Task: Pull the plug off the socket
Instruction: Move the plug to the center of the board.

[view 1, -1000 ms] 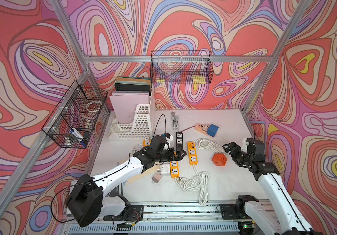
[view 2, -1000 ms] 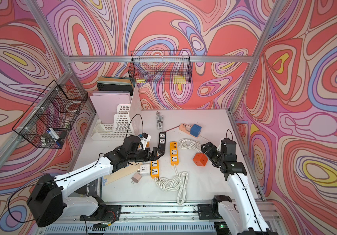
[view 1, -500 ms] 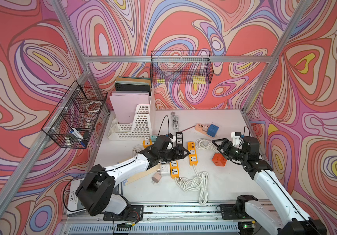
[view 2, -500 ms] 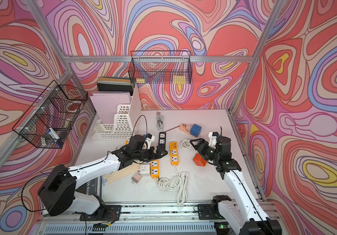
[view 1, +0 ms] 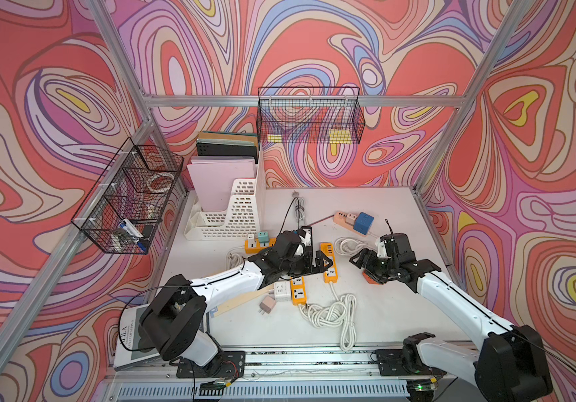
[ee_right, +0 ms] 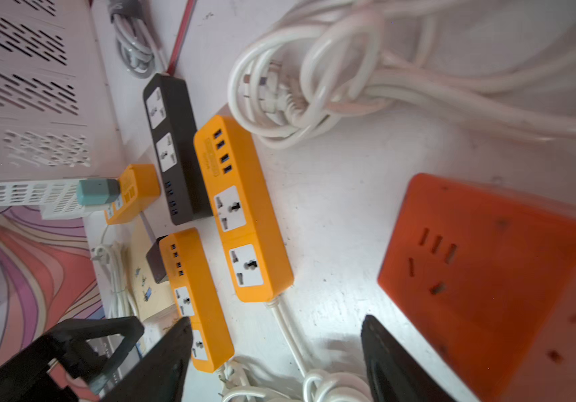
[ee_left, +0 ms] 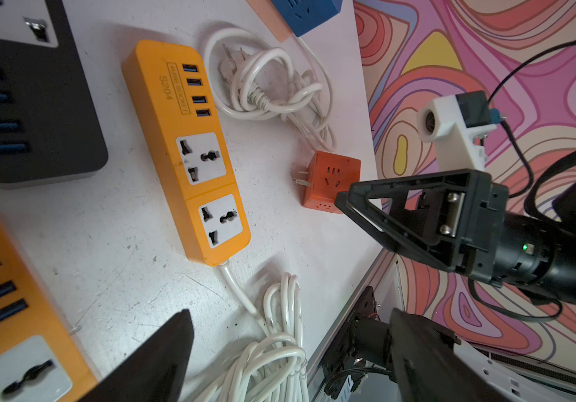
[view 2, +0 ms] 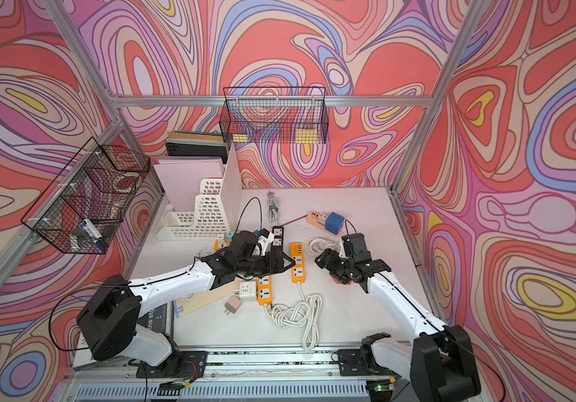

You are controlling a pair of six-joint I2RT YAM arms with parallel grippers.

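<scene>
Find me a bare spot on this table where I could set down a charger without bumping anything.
Widest bare patch: the front right of the table, between the coiled white cable and the right arm. Another lies at the back right, behind the blue cube socket. The middle, around the orange power strips, is crowded.

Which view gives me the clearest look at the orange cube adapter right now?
The left wrist view: the orange cube adapter shows whole, prongs included. The right wrist view crops and blurs it; in both top views the right gripper mostly hides it.
</scene>
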